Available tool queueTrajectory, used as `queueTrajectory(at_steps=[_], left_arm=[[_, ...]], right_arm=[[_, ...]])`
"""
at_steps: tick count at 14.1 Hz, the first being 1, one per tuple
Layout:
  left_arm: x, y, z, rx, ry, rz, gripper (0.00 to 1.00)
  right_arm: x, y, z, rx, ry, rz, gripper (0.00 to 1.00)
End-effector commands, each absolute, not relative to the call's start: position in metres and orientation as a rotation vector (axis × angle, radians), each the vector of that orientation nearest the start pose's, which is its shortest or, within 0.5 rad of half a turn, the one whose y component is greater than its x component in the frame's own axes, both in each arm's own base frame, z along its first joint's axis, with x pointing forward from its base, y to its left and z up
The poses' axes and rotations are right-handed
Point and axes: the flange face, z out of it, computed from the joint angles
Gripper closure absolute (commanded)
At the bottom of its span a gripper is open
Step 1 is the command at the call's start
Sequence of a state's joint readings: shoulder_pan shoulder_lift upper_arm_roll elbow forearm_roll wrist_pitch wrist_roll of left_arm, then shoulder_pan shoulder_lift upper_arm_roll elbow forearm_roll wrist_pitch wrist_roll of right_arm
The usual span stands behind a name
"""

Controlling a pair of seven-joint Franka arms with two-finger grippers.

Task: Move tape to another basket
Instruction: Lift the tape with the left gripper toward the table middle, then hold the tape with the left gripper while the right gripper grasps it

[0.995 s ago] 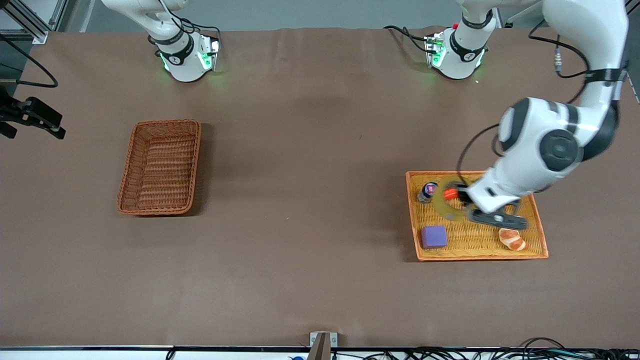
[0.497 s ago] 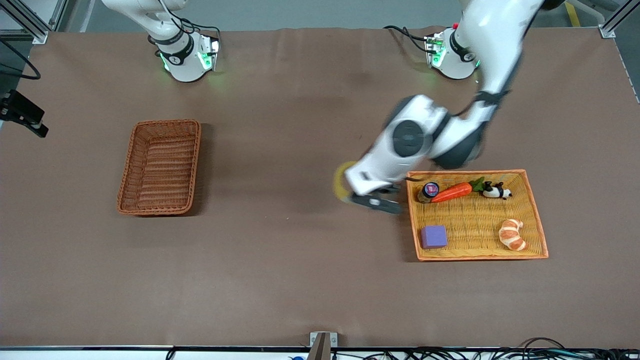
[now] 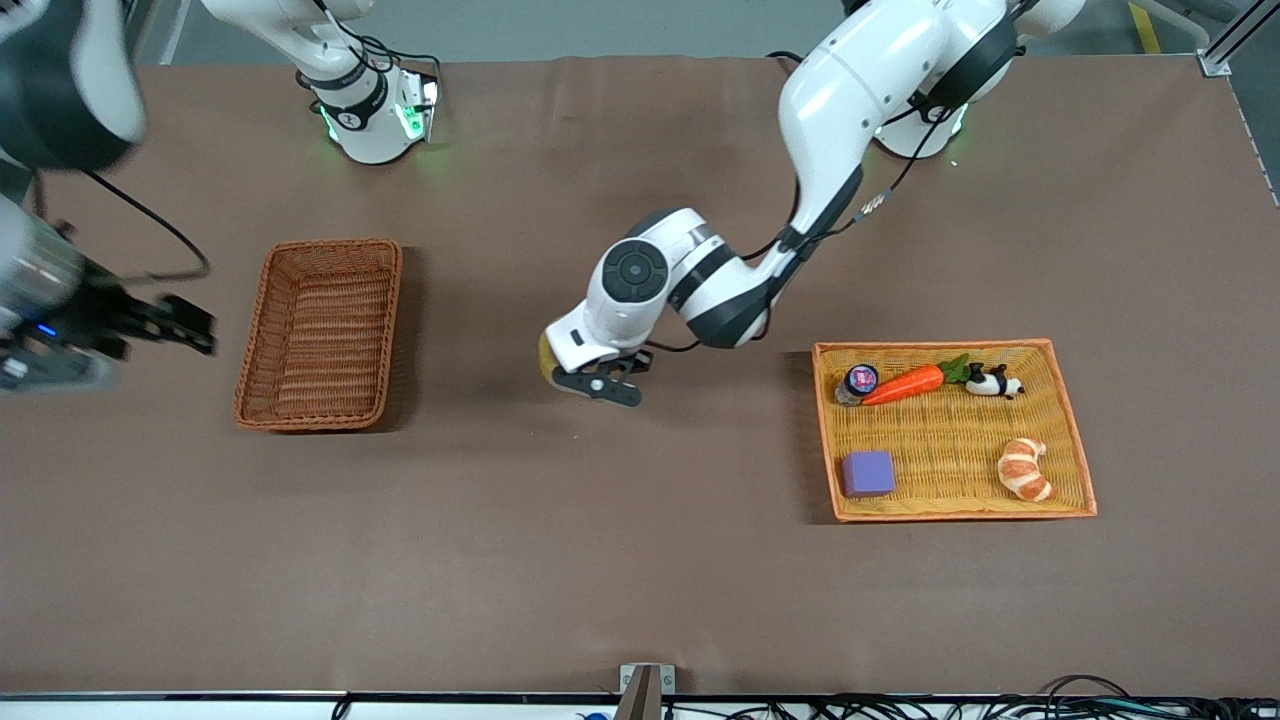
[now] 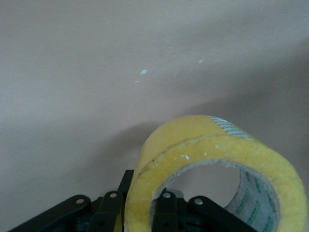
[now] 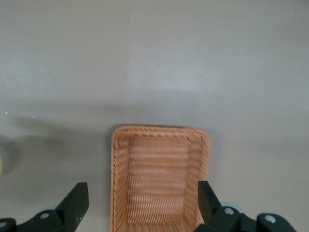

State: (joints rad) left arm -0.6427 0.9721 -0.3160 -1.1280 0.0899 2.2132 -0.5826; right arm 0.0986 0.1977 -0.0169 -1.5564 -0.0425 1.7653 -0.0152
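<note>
Tape [image 4: 203, 159] clamped in left gripper [image 3: 590, 378] over bare table [image 3: 640, 560], right gripper [image 5: 140, 212] spread wide over basket [image 3: 320, 333].

Yellow tape [image 4: 203, 159] with a greyish core, reddish-brown woven basket [image 3: 320, 334], orange-yellow wicker tray [image 3: 1075, 425] lower right, plain brown tabletop [image 3: 600, 540].

The left gripper [image 3: 585, 375] hung over bare table [image 3: 640, 560] between basket [image 3: 320, 335] and tray [image 3: 955, 500], the tape [image 3: 546, 358] in it; from it the basket lay at nine o'clock, the tray at three; the right gripper [image 3: 190, 330] hung beside the basket.
</note>
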Motion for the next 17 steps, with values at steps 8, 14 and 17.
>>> queueTrajectory(at_steps=[8,14,17], left_arm=[[0.511,-0.616,0.198,-3.364,0.457,-0.082,0.59],[0.532,-0.59,0.285,-3.327,0.418,-0.071,0.0],[0.549,-0.534,0.349,-3.279,0.337,0.02,0.0]], right_arm=[[0.611,0.163,0.357,-3.177,-0.277,0.082,0.0],[0.598,0.231,0.306,-3.124,-0.229,0.108,0.0],[0.588,0.262,0.276,-3.126,-0.19,0.129,0.0]])
